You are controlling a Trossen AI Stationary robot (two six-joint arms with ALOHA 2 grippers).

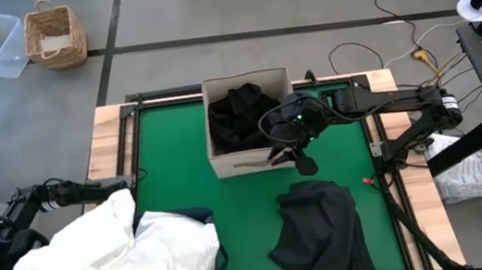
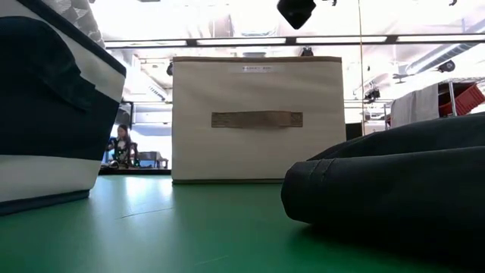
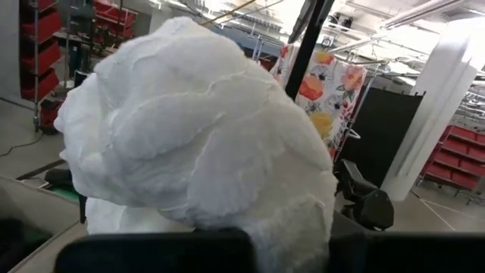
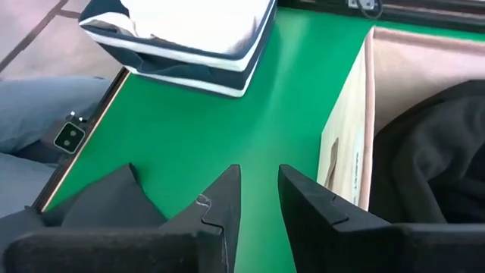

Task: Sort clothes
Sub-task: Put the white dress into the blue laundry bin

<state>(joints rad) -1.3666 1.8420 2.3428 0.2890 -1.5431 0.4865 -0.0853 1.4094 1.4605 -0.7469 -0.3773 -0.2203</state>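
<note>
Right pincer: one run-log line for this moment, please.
right pincer: empty, jaws apart, above beige box's front edge | black clothes: in box | charcoal garment: on mat | left pincer: shut on white garment

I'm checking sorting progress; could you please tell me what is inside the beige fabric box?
Black clothes fill the beige box, heaped near its rim. Anything beneath that pile, and the box floor, is covered.

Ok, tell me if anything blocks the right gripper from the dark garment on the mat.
Nothing visible does. The right gripper hangs empty above the mat beside the beige box, and only bare green mat separates it from the dark garment.
</note>
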